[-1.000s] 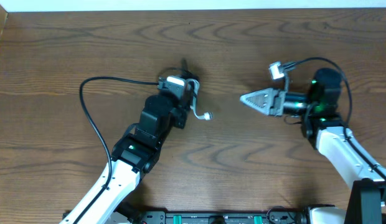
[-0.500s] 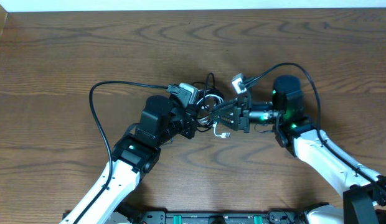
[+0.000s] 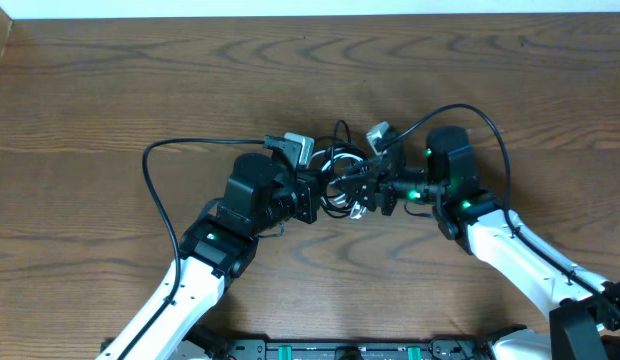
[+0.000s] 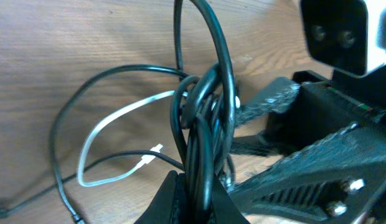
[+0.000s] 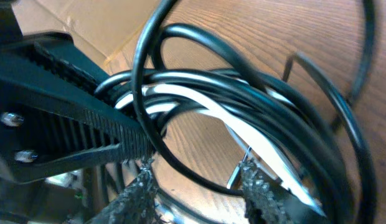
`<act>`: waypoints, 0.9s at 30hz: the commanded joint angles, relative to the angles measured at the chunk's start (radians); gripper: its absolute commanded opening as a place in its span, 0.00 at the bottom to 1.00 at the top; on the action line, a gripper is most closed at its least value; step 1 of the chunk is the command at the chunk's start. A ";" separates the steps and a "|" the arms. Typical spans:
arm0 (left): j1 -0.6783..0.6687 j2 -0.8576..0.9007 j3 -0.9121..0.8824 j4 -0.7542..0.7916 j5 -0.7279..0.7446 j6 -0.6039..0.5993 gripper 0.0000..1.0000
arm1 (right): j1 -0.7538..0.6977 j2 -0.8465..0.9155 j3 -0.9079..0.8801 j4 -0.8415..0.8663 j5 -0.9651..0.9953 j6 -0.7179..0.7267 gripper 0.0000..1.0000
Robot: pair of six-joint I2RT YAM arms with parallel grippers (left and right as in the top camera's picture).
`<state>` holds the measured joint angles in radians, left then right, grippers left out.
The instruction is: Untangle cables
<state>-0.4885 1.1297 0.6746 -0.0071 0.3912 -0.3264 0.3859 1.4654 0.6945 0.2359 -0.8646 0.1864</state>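
Note:
The cables point(image 3: 338, 172) hang as one knot of black loops with a white cord through it, between my two grippers at the table's middle. My left gripper point(image 3: 318, 193) is shut on the bundle; in its wrist view the black strands point(image 4: 205, 118) rise straight out of the pinched jaws point(image 4: 194, 202). A white cable point(image 4: 115, 121) loops out above the wood, its plug point(image 4: 150, 155) hanging in the air. My right gripper point(image 3: 358, 192) is open right against the bundle. One black loop point(image 5: 199, 177) passes across the gap between its fingers point(image 5: 138, 196), and black and white strands point(image 5: 199, 90) lie just above.
A thick black arm wire point(image 3: 150, 190) arcs out to the left of my left arm, and another point(image 3: 490, 125) curves over my right wrist. A pale edge point(image 3: 310, 8) runs along the table's far side. Bare wood surrounds both arms.
My right arm has swung left from the right side up to the bundle, and its jaws have spread wider. My left gripper kept its hold and shifted slightly right.

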 commanded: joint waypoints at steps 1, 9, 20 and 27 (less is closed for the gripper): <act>-0.001 -0.006 0.014 0.008 0.093 -0.053 0.08 | 0.035 -0.005 0.010 -0.006 0.067 -0.098 0.45; -0.001 -0.006 0.014 0.008 0.096 -0.054 0.08 | 0.074 -0.005 0.010 -0.078 0.205 -0.166 0.44; -0.001 -0.006 0.014 0.012 0.204 -0.053 0.08 | 0.087 -0.005 0.010 -0.068 0.227 -0.166 0.10; -0.001 -0.006 0.014 0.011 0.168 -0.053 0.08 | 0.076 -0.005 0.010 -0.070 0.215 -0.124 0.01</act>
<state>-0.4881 1.1301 0.6746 -0.0029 0.5518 -0.3706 0.4690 1.4651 0.6945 0.1684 -0.6540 0.0330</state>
